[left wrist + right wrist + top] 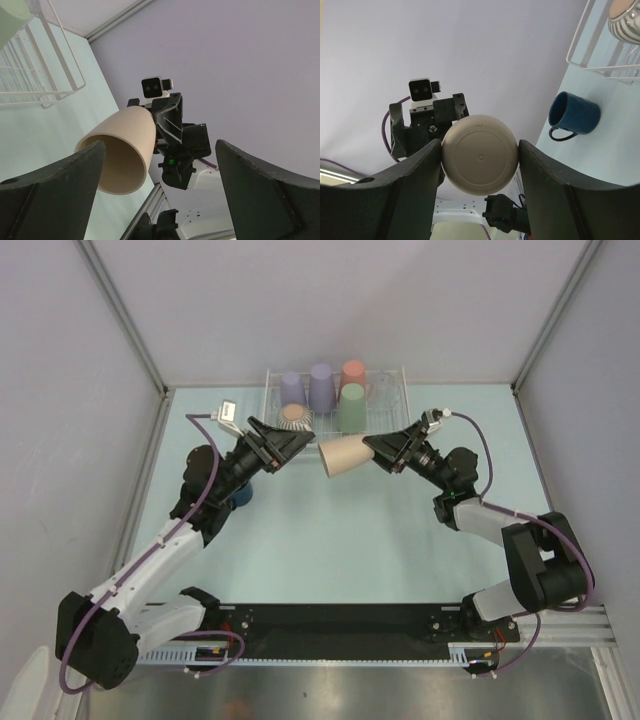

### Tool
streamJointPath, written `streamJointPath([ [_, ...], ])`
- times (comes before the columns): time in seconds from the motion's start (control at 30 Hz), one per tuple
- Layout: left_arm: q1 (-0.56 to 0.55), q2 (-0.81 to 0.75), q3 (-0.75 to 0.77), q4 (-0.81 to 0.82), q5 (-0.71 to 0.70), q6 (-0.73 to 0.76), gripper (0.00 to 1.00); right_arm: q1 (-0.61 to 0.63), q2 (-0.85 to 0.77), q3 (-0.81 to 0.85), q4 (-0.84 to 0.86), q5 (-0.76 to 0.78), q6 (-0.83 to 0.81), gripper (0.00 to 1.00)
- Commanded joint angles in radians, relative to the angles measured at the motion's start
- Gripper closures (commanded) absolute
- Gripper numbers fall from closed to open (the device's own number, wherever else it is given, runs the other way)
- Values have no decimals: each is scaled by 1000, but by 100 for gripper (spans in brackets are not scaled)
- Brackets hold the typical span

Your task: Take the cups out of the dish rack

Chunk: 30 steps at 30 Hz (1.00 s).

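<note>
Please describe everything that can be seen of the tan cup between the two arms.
The tan cup is plain, smooth and tapered, without a handle; it looks like matte plastic. It is empty and held sideways above the table, in front of the dish rack. The right claw grips its round base end; its open mouth faces the open left claw, which does not hold it.

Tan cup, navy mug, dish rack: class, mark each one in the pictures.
tan cup (pixel 343 454), top view, its side wall.
navy mug (pixel 580 116), right wrist view, its outer side.
dish rack (pixel 388 392), top view, its right end.
</note>
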Motion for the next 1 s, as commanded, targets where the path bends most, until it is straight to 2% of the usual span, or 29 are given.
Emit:
streamJointPath([
  [0.0,-28,-10,9,12,3,5,2,35,38,73,85,19,-1,100],
  [0.6,-72,6,16,3,6,11,4,117,141,196,78,-1,-9,100],
  [0.7,-71,20,29,5,12,16,13,147,149,193,65,-2,-21,100],
  [0.73,-72,23,29,6,12,16,24,157,150,190,65,1,-23,100],
  [0.77,-74,23,27,8,9,16,29,170,154,189,64,2,-24,100],
  [0.83,-74,23,23,8,7,13,35,180,157,184,65,2,-26,100],
  [0.9,-74,23,15,11,1,11,35,192,161,183,64,4,-27,100],
  [0.97,-74,20,9,23,-1,7,41,197,161,186,64,4,-27,100],
])
